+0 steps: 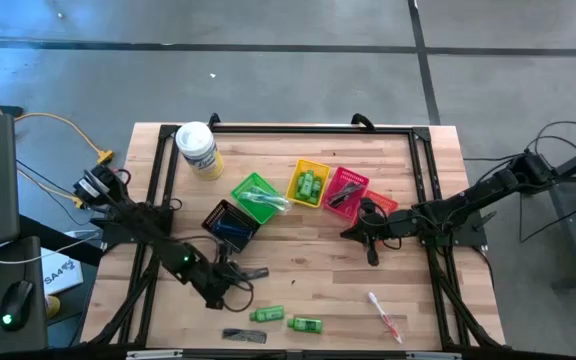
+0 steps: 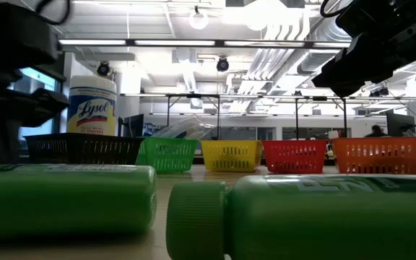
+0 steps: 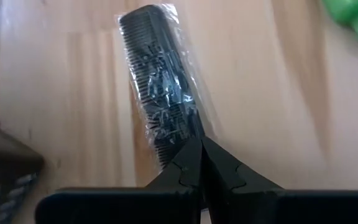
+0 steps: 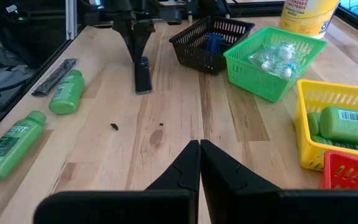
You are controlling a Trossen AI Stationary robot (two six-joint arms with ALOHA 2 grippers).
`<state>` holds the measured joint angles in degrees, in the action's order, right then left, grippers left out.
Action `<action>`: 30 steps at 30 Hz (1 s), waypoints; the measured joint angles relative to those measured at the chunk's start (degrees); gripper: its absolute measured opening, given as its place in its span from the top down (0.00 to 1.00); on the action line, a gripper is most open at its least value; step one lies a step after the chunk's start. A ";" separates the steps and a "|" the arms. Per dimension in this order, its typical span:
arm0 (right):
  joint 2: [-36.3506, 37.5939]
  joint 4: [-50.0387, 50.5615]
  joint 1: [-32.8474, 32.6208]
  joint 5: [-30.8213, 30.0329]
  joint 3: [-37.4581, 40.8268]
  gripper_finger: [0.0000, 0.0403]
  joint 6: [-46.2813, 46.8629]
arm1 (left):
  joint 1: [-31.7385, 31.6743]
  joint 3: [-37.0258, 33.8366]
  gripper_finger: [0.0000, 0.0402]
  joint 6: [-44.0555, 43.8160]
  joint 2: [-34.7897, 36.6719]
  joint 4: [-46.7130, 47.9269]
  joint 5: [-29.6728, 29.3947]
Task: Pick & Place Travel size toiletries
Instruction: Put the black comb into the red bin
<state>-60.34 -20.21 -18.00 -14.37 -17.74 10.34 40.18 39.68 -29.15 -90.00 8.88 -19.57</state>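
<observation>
A flat black comb [image 3: 160,81] in clear wrap shows against the wooden table [image 1: 308,270], in front of the black basket [image 1: 230,222]. My left gripper [image 3: 201,142] is shut and slants down, its tips at the comb's near end [image 4: 142,62]. A second comb [image 1: 243,335], two green mini bottles [image 1: 266,314] [image 1: 305,324] and a wrapped toothbrush [image 1: 383,312] lie near the front edge. My right gripper [image 1: 351,233] is shut and hangs above bare table beside the orange basket [image 1: 380,205]. My left gripper's shut fingertips [image 3: 191,155] slant down from the table's left over the comb's near end [image 3: 166,149]. I cannot tell whether they touch it.
A row of baskets crosses the table's middle: black, green [image 1: 258,197], yellow [image 1: 308,184], red [image 1: 346,190], orange. The yellow one holds green bottles and the green one clear-wrapped items. A white-lidded tub [image 1: 198,150] stands at the back left. Bare wood lies between the two grippers.
</observation>
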 joint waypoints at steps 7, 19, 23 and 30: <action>0.00 -0.12 0.00 0.39 0.00 0.99 -0.01 | -6.53 0.11 1.00 3.04 -2.90 -2.83 3.15; -5.08 -4.94 0.05 2.83 -0.21 0.99 2.06 | -21.01 1.71 1.00 19.74 -9.14 -15.64 14.64; -12.41 -4.87 0.78 3.90 -4.70 0.99 1.13 | -23.86 6.36 1.00 24.01 -13.19 -14.56 16.15; -25.17 2.45 1.77 5.94 -17.02 0.99 -5.00 | -23.95 13.08 1.00 31.84 -14.69 -10.05 15.55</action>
<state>-85.50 -17.75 -16.23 -8.43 -34.75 5.33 16.23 52.76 2.69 -104.68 -1.16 -4.02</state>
